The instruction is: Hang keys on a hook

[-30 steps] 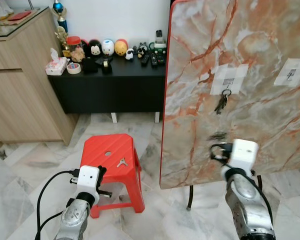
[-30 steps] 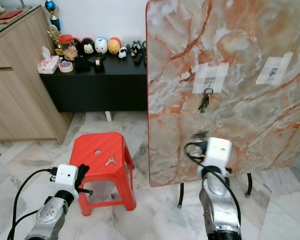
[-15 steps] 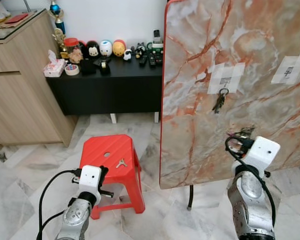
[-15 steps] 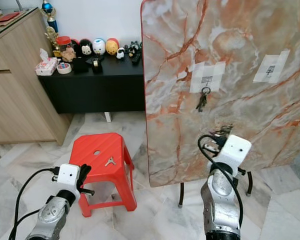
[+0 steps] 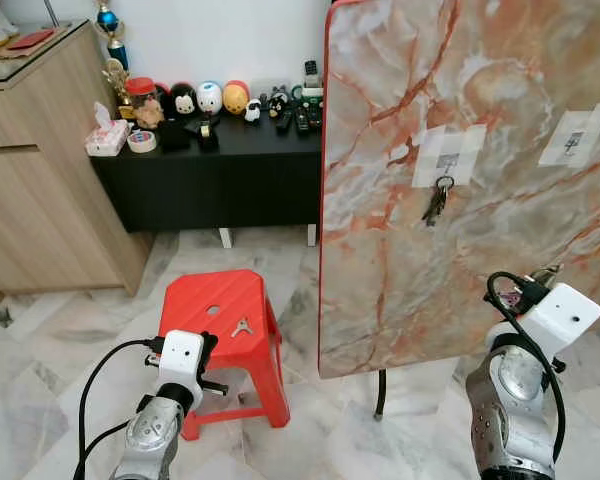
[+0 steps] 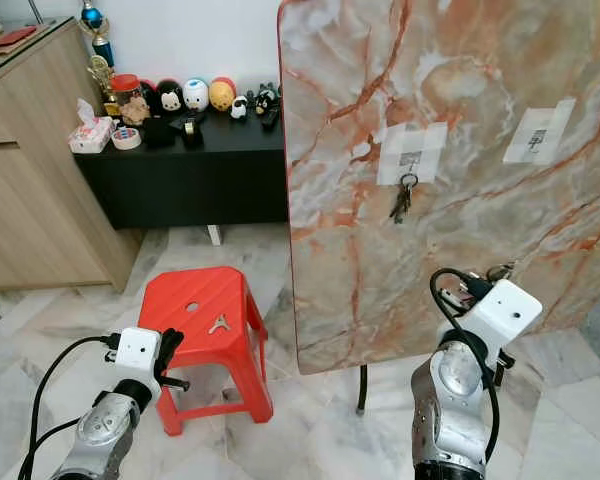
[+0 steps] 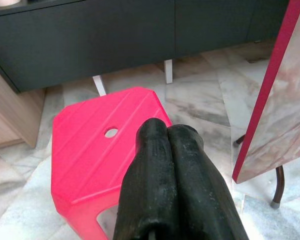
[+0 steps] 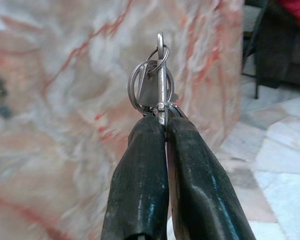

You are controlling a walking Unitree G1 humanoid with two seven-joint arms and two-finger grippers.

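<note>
Keys (image 8: 155, 82) sit pinched in the right gripper (image 8: 165, 117), fingers clamped together on the ring, metal poking out past the tips, right in front of the marble board (image 5: 500, 180)! Left side: the left gripper (image 7: 167, 132) is pressed together, holding nothing, above the red stool (image 5: 225, 310), where a small key (image 5: 242, 325) lies. Upper right, another bunch (image 5: 436, 203) hangs on a taped hook (image 5: 446, 160); a second taped hook (image 5: 574, 143) further right.

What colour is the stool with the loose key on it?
The stool is bright red, clearest in the left eye view.
</note>
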